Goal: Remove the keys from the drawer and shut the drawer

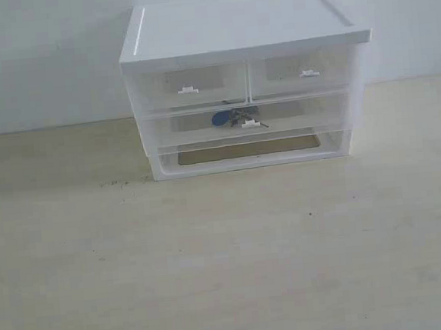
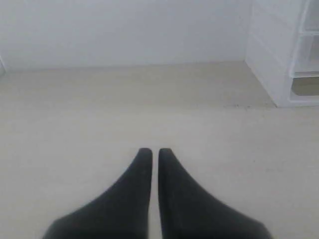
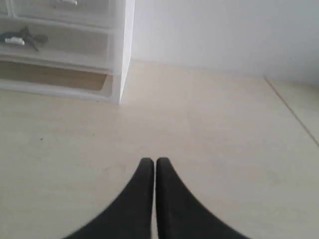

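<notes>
Two pairs of black fingers sit right up close in the wrist views, and both pairs are pressed together: left gripper (image 2: 155, 153) has only a hairline between its tips and holds nothing; right gripper (image 3: 154, 162) is the same, tips together, nothing between them; both hang over the bare pale table (image 1: 228, 257), well apart from the white unit (image 1: 243, 24). Neither arm shows in the exterior view; the one unit stands at twelve o'clock on the table.

Count the drawers: three; two half-width drawers (image 1: 190, 86) side by side up top, one wide drawer (image 1: 309, 115) beneath them, and one open slot (image 1: 246, 149) at the base. One bunch of keys (image 1: 236, 119) lies inside the wide drawer, dim through its frosted front; its one blue tag (image 1: 220, 119) is at nine o'clock of the metal; the bunch sits just at ten o'clock of the white tab handle (image 1: 250, 123); the drawer front looks level with the frame.
</notes>
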Available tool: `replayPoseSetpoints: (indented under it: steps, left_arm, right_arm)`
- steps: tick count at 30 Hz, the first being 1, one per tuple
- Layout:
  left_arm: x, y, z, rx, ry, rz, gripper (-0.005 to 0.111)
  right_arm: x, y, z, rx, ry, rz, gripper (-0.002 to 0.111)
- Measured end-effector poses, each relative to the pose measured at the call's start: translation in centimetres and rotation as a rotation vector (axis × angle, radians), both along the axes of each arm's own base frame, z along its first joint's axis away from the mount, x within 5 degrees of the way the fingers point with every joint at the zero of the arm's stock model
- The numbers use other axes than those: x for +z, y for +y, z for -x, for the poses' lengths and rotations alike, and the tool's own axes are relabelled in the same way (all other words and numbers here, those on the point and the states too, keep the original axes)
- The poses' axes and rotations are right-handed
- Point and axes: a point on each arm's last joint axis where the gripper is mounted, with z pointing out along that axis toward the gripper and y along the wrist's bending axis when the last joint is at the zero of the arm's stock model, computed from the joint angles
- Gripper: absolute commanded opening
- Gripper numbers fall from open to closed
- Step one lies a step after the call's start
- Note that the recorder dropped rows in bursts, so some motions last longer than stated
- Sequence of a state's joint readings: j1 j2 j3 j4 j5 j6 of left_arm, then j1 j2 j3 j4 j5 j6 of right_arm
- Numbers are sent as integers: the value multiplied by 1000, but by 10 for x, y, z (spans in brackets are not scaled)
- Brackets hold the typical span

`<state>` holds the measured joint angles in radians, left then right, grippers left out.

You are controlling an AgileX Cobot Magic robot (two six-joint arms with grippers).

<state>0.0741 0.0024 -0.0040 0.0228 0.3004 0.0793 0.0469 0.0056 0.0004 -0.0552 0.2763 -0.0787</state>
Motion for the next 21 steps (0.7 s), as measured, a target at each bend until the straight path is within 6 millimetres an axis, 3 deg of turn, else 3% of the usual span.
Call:
replayPoseSetpoints:
  steps: [8, 12, 17, 21]
  left_arm:
    - [25, 0, -2, -8, -272, -44, 4]
    - [38, -1, 0, -10, -428, 83, 4]
    - [58, -4, 6, -75, -666, 311, 4]
    - [74, -12, 12, -200, -795, 322, 4]
  right_arm:
    - [30, 2, -1, 19, -330, -3, 0]
    - [44, 2, 2, 31, -489, -100, 0]
    - [63, 3, 11, 91, -695, -345, 0]
    - [77, 3, 18, 133, -818, -397, 0]
